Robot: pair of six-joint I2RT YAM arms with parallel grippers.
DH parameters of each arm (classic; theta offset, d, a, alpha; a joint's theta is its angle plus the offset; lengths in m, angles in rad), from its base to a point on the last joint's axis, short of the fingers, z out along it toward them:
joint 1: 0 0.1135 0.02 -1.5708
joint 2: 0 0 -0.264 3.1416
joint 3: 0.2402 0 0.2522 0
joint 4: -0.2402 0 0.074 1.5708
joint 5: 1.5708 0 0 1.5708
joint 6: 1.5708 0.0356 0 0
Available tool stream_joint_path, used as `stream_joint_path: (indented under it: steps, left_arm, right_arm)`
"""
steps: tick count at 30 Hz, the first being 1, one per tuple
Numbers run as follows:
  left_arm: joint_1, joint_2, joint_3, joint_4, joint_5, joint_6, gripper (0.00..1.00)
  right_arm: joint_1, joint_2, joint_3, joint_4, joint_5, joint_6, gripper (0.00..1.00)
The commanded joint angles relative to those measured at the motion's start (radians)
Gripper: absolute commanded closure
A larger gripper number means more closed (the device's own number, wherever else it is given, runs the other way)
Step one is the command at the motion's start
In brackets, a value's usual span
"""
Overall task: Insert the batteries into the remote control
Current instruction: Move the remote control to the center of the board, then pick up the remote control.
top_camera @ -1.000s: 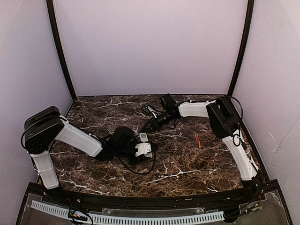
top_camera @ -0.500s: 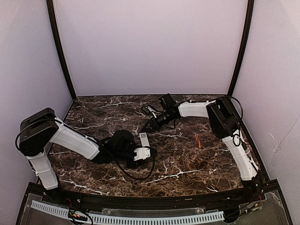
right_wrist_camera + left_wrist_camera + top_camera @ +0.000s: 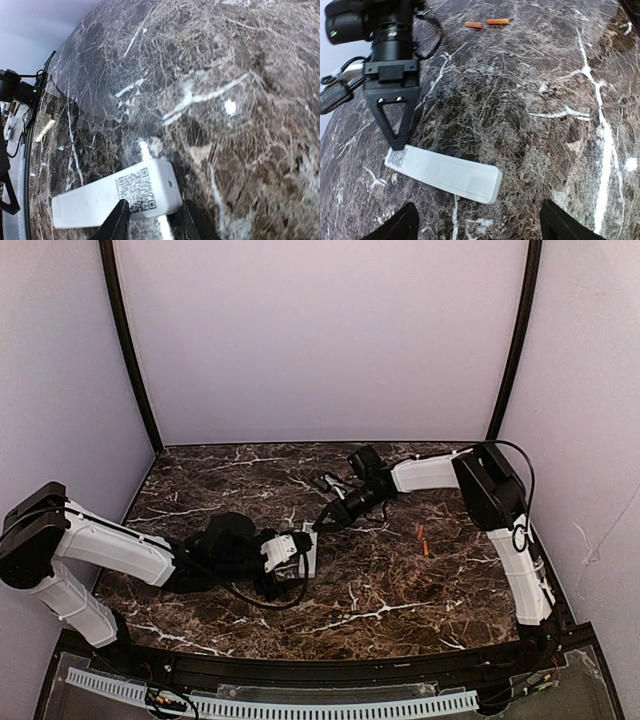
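Observation:
The white remote control (image 3: 445, 172) lies flat on the marble table (image 3: 545, 75), back side up, with a QR label at its far end. It also shows in the top view (image 3: 311, 543) and in the right wrist view (image 3: 100, 200). My left gripper (image 3: 482, 230) is open and empty, with its jaws wide apart just short of the remote's plain end. My right gripper (image 3: 156, 222) is slightly open at the labelled end, one finger (image 3: 120, 220) over the label, the other just past the end. Two orange-red batteries (image 3: 485, 23) lie apart on the table, also in the top view (image 3: 422, 539).
Purple walls and black corner posts (image 3: 130, 350) enclose the table. A small dark and white mount sits on the right arm's wrist. The right arm's body and cables (image 3: 380, 30) hang over the table beyond the remote.
My left arm has drawn back to the left and its gripper now sits higher beside the remote. My right gripper has come forward onto the remote's labelled end.

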Motion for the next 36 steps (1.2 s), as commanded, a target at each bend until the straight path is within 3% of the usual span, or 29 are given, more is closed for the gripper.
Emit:
stream_joint_path:
  steps: [1,4,11,17,21,31,36]
  left_arm:
    - [-0.002,-0.01,-0.033,0.036,-0.092,-0.232,0.12]
    - [-0.002,0.047,-0.006,0.055,-0.111,-0.342,0.08]
    - [0.009,0.175,0.076,0.03,-0.156,-0.359,0.04]
    - [0.019,0.258,0.162,-0.005,-0.156,-0.39,0.06]
    - [0.017,0.319,0.242,-0.077,-0.186,-0.44,0.1]
    - [0.026,0.376,0.359,-0.304,-0.345,-0.553,0.36]
    - [0.044,0.324,0.306,-0.256,-0.205,-0.496,0.57]
  right_arm:
    - [-0.009,-0.066,-0.133,-0.049,0.071,0.029,0.66]
    - [-0.013,-0.115,-0.202,-0.046,0.059,0.034,0.67]
    - [-0.023,-0.233,-0.332,-0.01,0.031,0.068,0.66]
    - [-0.062,-0.311,-0.385,0.02,0.041,0.14,0.49]
    - [-0.093,-0.36,-0.399,0.027,0.081,0.19,0.46]
    - [-0.154,-0.457,-0.45,0.069,0.119,0.247,0.43]
    - [-0.163,-0.459,-0.469,0.097,0.057,0.267,0.43]
